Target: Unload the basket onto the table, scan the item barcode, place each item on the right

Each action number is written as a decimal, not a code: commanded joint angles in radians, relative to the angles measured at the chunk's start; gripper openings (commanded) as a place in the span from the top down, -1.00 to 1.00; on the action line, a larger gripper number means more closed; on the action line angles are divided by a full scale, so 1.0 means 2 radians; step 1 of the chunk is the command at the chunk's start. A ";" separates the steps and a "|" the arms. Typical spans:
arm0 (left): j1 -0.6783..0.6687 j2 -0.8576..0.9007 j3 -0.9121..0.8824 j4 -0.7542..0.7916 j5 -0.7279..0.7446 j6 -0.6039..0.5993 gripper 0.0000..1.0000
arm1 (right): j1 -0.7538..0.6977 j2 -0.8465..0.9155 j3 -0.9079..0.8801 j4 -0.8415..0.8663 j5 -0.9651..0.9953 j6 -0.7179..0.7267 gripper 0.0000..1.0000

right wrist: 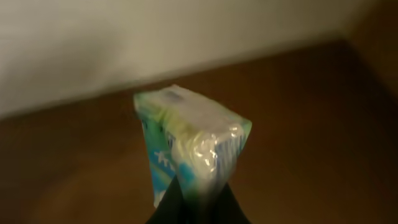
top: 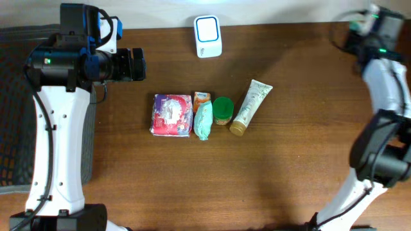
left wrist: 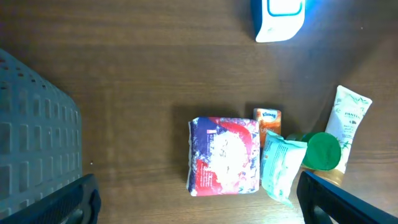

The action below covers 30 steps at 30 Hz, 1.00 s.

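A dark brown wooden table (top: 302, 160) seen from above, with a pale wall along its far edge. A white scanner (top: 208, 35) with a blue-lit face stands at the far middle of the table.

Near the centre, five things lie in a close row:
- a red and white packet (top: 172, 115)
- a small orange tissue pack (top: 201, 97)
- a pale teal pouch (top: 203, 122), just in front of the tissue pack
- a green-lidded jar (top: 223, 110)
- a white tube (top: 252, 107), lying at a slant with its gold cap toward the near side

A grey mesh basket (top: 13, 128) stands on the table's left end.

The white left arm (top: 61, 141) rises from the near left corner and bends at the top. Its wrist is turned so the left gripper (top: 135, 64) points right, toward the table's middle, and hangs above the wood well short of the row. Its two black fingers (left wrist: 74, 202) stand spread wide at the bottom corners of the wrist view, with nothing between them.

The right arm (top: 385, 83) climbs the right edge of the table and reaches to the far right corner. There the right gripper (right wrist: 196, 198) is clamped tight on one end of a wrapped pack (right wrist: 189, 149) in green, blue and white clear film. The pack juts out from the jaws, raised over the wood near the wall and well apart from the scanner.
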 commanded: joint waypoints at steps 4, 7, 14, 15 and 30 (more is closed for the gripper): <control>0.000 -0.005 0.001 0.001 0.000 0.004 -0.99 | -0.138 0.019 0.001 -0.075 0.000 0.011 0.92; 0.000 -0.005 0.001 0.001 0.000 0.004 -0.98 | -0.184 0.037 0.000 -0.081 -0.002 0.011 0.92; 0.000 -0.005 0.001 0.001 0.000 0.004 -0.98 | -0.217 0.079 -0.001 -0.085 -0.002 0.011 -0.97; 0.000 -0.005 0.001 0.001 0.000 0.004 -0.98 | -0.217 0.078 0.000 -0.085 -0.002 0.011 -0.97; 0.000 -0.005 0.001 0.001 0.000 0.004 -0.98 | -0.119 -0.063 0.004 -0.167 -0.708 0.013 -0.97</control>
